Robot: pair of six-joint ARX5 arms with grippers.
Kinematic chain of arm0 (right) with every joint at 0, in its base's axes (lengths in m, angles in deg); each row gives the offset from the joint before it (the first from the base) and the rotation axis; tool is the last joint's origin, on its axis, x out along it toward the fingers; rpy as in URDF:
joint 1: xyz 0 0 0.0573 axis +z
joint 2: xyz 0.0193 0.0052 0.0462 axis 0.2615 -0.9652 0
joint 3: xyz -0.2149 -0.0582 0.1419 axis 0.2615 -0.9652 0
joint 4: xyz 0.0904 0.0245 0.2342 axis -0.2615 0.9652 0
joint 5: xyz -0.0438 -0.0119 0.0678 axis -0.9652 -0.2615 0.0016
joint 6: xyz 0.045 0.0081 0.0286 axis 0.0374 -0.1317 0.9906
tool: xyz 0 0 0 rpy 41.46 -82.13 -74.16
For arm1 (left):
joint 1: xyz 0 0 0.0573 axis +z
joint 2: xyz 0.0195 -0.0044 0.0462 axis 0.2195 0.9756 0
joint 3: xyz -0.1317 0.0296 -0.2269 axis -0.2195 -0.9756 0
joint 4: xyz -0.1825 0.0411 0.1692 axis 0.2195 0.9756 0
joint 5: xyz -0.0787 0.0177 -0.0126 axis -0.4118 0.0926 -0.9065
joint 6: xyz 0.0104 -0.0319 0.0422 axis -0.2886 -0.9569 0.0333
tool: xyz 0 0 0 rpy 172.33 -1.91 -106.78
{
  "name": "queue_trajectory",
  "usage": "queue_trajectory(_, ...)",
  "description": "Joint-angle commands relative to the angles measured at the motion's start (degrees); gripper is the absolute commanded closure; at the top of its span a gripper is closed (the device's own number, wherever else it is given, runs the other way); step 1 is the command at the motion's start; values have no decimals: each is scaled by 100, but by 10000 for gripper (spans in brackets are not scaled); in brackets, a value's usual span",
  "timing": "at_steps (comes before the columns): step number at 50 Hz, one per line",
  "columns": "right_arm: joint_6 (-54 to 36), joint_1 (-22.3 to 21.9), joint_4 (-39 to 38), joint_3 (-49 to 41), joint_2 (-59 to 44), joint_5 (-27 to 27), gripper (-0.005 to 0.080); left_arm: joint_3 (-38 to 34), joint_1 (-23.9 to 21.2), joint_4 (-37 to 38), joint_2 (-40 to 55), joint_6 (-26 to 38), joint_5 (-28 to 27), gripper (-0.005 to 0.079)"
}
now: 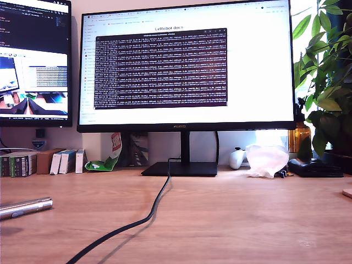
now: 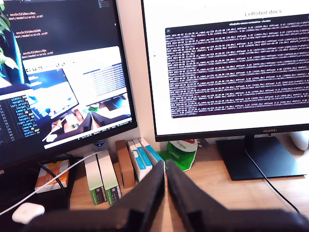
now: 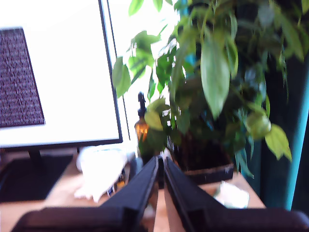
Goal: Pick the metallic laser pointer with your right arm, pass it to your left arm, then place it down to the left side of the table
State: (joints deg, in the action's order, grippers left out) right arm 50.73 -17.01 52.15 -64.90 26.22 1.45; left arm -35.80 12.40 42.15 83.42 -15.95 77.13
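My first gripper (image 2: 165, 170) has its jaws pressed together with nothing between them, raised above the table (image 2: 231, 193). Beyond its tips stand small boxes (image 2: 107, 179) and a green packet (image 2: 181, 152), beneath two monitors (image 2: 231, 67). My second gripper (image 3: 161, 164) is likewise closed and empty. Ahead of its tips sit an amber bottle (image 3: 141, 126) and a potted plant (image 3: 212, 96), with crumpled white plastic (image 3: 101, 169) off to one side.

Neither wrist view shows the metallic laser pointer (image 1: 25, 208). It lies flat on the table (image 1: 247, 220) at the exterior view's left edge, well apart from both grippers. A black cable (image 1: 148, 217) runs across the wood near it.
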Motion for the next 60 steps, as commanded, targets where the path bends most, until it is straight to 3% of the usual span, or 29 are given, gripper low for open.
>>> queue_trajectory(1,-74,-4,-7,-214,251,28,716,-243,4,-155,-81,20,31,754)
queue_trajectory(13,-280,-2,31,-726,619,33,716,-1335,-2,-822,-614,4,232,754)
queue_trajectory(25,-295,2,-13,-1117,619,68,717,-2218,-11,-957,-1443,-129,431,754)
queue_trajectory(38,-385,9,-138,-1386,619,363,716,-2577,-13,-367,-2531,-127,800,754)
queue_trajectory(47,-433,22,-393,-1572,621,396,716,-2721,-17,-223,-2481,-127,1156,754)
queue_trajectory(60,-444,33,-920,-2131,621,603,716,-3053,-35,-46,-2481,-151,1252,754)
